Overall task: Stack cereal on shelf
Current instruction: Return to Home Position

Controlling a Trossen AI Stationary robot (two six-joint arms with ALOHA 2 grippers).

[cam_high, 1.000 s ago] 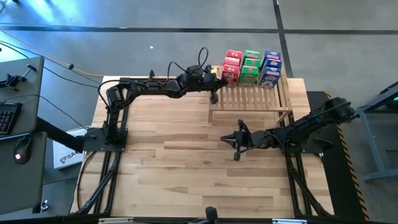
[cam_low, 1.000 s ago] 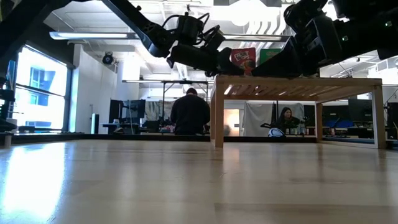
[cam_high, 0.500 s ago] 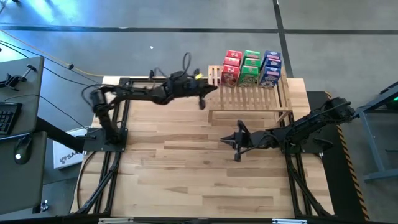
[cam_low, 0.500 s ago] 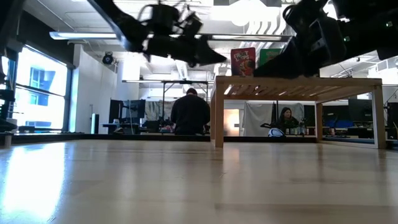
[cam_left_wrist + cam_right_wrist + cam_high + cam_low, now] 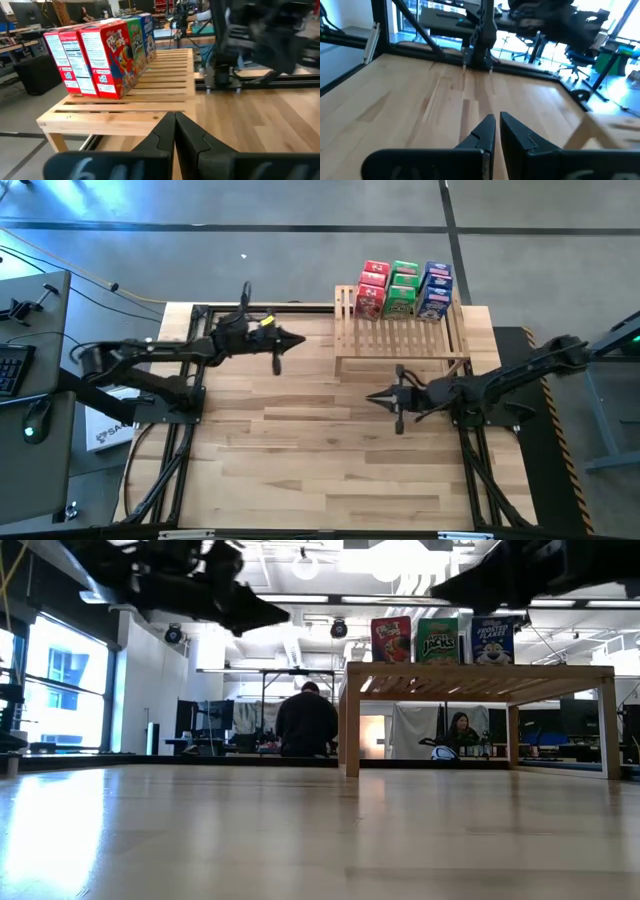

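The cereal boxes stand upright on their bottoms along the far edge of the wooden slatted shelf point(image 5: 400, 338): a red row point(image 5: 373, 288), a green row point(image 5: 403, 288) and a blue row point(image 5: 436, 290). The low view shows the red point(image 5: 391, 639), green point(image 5: 438, 640) and blue point(image 5: 493, 640) fronts above the shelf top point(image 5: 480, 673). My left gripper point(image 5: 302, 340) hangs shut and level over the table, left of the shelf, holding nothing. Its wrist view shows its shut fingers point(image 5: 175, 116) facing the red boxes point(image 5: 100, 60). My right gripper point(image 5: 371, 395) is shut and empty, just near of the shelf.
The shelf stands on legs point(image 5: 352, 720) at the table's far right, with open room under it. Bare plank tabletop point(image 5: 300, 450) fills the middle and near side. The arms' black base frames point(image 5: 180, 400) run along both sides. People point(image 5: 307, 720) stand in the room beyond.
My left gripper has drawn back from the shelf's red boxes toward the table's left edge, level and shut, leaving the boxes standing. My right gripper has risen and shifted a little toward the right edge, so all three box fronts now show in the low view.
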